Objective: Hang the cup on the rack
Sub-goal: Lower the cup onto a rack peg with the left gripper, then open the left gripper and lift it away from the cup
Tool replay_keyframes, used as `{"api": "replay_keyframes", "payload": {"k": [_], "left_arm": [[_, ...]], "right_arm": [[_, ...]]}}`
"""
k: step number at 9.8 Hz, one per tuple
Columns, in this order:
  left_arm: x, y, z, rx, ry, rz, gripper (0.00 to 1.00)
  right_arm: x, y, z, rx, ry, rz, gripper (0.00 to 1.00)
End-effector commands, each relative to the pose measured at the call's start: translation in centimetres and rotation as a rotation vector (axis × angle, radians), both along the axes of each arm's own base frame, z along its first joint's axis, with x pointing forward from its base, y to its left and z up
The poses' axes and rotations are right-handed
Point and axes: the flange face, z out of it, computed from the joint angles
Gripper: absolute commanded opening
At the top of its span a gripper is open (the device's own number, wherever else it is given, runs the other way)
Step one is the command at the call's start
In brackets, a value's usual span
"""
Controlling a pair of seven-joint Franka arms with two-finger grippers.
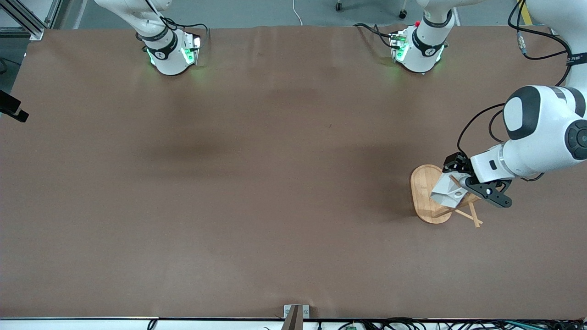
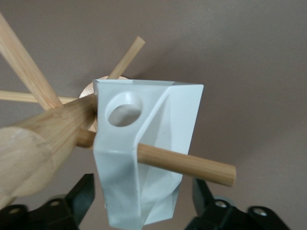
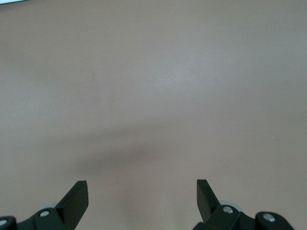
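Cup (image 2: 144, 158): white, faceted. Hangs on a peg (image 2: 192, 166) of the rack (image 1: 424, 192), the peg passing under its handle, so the peg carries its weight. The round hole in the handle stays unused.

Rack: bamboo mug tree, oval base on the table (image 1: 257, 183) toward the left arm's end, near the front camera.

Left gripper (image 2: 139, 211): over the rack, fingers (image 2: 81, 191) spread to either side of the cup, apparently clear of its walls; judged a release, with the hang done.

Right gripper (image 3: 141, 201): waits over bare table, fingers spread, holding nothing; seen in its own wrist view and partly at the left edge of the front view.
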Motion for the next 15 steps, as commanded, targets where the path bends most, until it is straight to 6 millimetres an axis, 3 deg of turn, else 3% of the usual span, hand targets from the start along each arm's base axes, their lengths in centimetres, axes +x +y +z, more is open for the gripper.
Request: {"api": "replay_keyframes", "payload": {"k": [1, 6, 8, 11, 15], "left_arm": [[0.9, -0.5, 0.6, -0.016, -0.011, 0.035, 1.0], [1.1, -1.7, 11.7, 0.012, -0.031, 0.194, 1.0], [1.1, -2.1, 15.2, 0.011, -0.065, 0.216, 1.0], [-1.0, -2.3, 20.3, 0.07, -0.141, 0.211, 1.0], [-4.4, -2.1, 25.5, 0.09, -0.192, 0.234, 1.0]], "right_arm": [[-0.1, -0.3, 0.2, 0.0, 0.004, 0.005, 1.0], [-0.1, -0.3, 0.2, 0.0, 0.002, 0.005, 1.0], [0.0, -0.3, 0.2, -0.001, -0.001, 0.005, 1.0], [0.0, -0.3, 0.2, 0.0, 0.001, 0.005, 1.0], [-0.1, -0.3, 0.2, 0.0, 0.002, 0.005, 1.0]]}}
